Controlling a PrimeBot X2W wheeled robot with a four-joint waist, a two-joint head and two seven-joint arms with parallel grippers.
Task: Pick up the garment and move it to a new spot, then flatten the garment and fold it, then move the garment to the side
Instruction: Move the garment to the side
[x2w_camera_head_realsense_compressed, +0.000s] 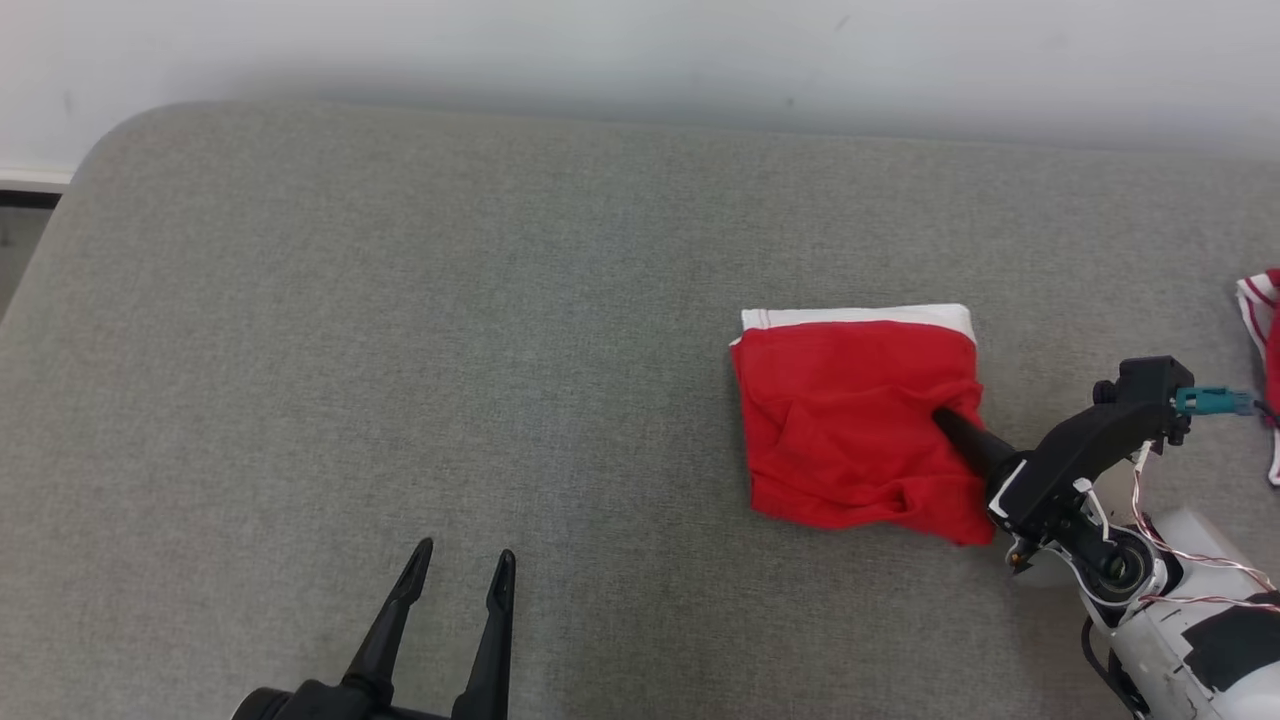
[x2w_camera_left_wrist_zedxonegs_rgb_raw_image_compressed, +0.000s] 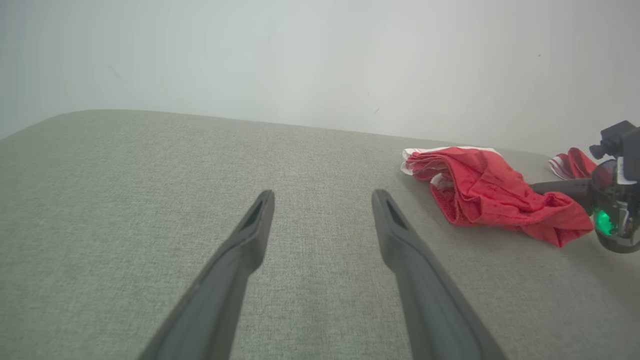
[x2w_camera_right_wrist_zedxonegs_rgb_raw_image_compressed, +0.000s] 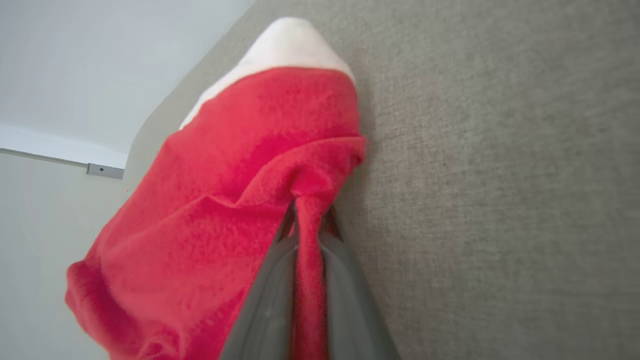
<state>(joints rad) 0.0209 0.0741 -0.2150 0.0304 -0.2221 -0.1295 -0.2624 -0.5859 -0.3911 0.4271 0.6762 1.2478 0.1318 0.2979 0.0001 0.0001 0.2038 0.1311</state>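
One thin pinch of fabric is all your right gripper clamps; drag the folded garment, centre-right of frame, and it may unfold. Left gripper hovers, fingers spread.

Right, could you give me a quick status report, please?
Right gripper shut on folded red garment. Left gripper open, idle. Second garment far right, apart.
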